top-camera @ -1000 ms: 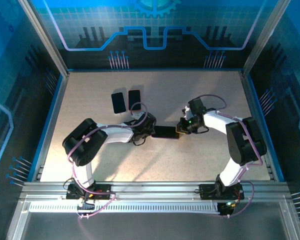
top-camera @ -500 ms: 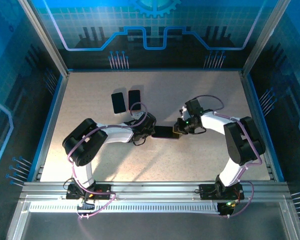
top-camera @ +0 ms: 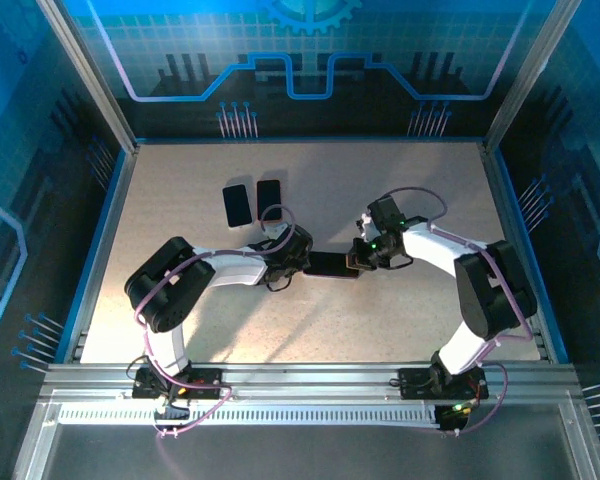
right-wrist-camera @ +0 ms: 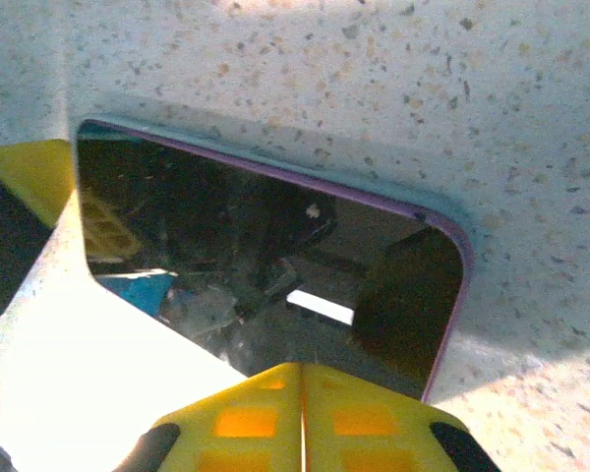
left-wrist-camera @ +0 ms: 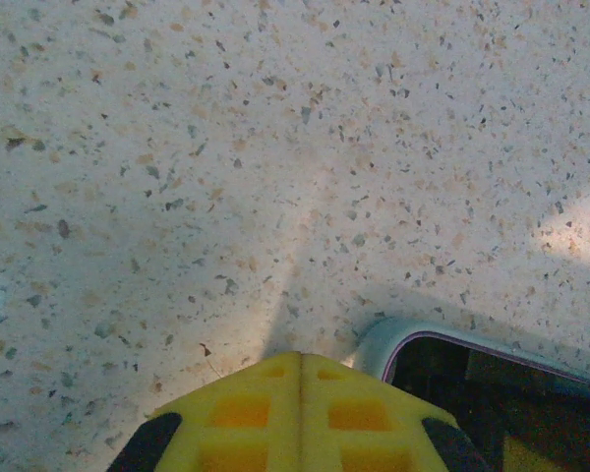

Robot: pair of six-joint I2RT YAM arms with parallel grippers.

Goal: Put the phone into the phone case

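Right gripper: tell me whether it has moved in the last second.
Yes. The right gripper has edged slightly left, toward the phone, which has stayed put.

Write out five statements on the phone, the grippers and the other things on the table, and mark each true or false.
1. The phone lies flat on the table between the left gripper and the right gripper. True.
2. The right gripper's fingers are spread wide around the phone. False: in the right wrist view they meet along a seam at the phone's edge.
3. A wider dark slab and a narrower dark slab lie side by side in the far left part of the table. True.
4. The phone rests on top of those slabs. False: it lies apart from them, on bare table.
5. The left gripper holds the phone in the air. False: its fingers are shut and sit by the phone's corner.
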